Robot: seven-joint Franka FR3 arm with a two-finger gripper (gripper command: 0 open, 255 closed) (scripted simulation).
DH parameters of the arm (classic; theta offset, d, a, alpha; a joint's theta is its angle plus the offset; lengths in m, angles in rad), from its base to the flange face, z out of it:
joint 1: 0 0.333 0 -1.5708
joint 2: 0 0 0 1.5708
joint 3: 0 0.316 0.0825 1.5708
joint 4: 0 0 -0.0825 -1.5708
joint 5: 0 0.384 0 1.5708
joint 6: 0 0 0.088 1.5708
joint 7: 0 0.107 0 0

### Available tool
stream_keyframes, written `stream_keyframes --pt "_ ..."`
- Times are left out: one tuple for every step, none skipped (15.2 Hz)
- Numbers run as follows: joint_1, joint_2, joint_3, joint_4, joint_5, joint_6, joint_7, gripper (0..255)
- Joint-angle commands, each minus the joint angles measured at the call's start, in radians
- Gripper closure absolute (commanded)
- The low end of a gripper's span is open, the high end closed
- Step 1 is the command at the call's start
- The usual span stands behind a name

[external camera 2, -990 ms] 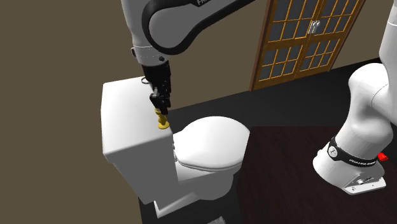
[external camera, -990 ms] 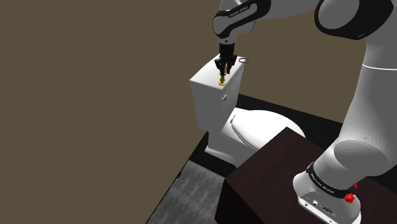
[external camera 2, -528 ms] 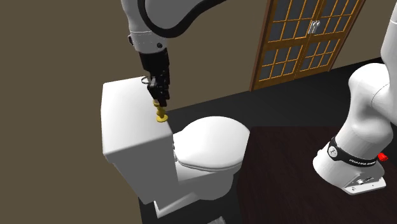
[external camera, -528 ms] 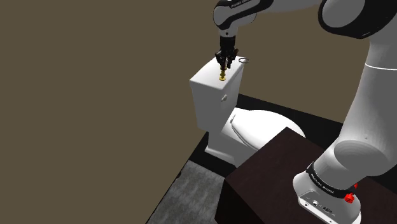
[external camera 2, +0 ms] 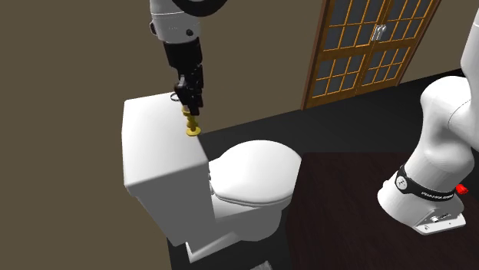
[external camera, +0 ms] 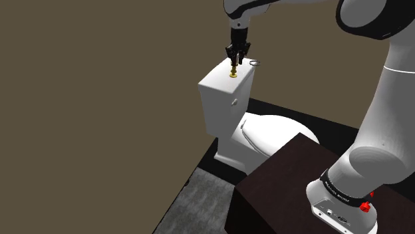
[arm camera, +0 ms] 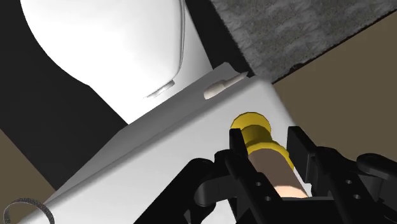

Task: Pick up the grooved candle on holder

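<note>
Gripper (external camera: pixel 236 58) clamped on candle on holder (arm camera: pixel 272 159), upper centre of shoulder view, seemingly just clear of toilet tank lid (external camera: pixel 219 78). Grasp done; only more lift left, prob.

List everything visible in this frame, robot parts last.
toilet: one, white, against the brown wall
candle: one, pinkish on a gold holder, clasped in the jaws above the tank
ring: one, grey, on the tank top
rug: one, grey, floor beside the toilet
door: one, brown lattice, second exterior view's upper right
stand: one, dark brown, under the arm
arm: one, white, reaching over the tank
jaws: black, shut on the candle
</note>
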Motion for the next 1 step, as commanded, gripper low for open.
stream_keyframes --pt "0.000 -0.002 0.000 0.005 0.000 -0.008 0.000 255"
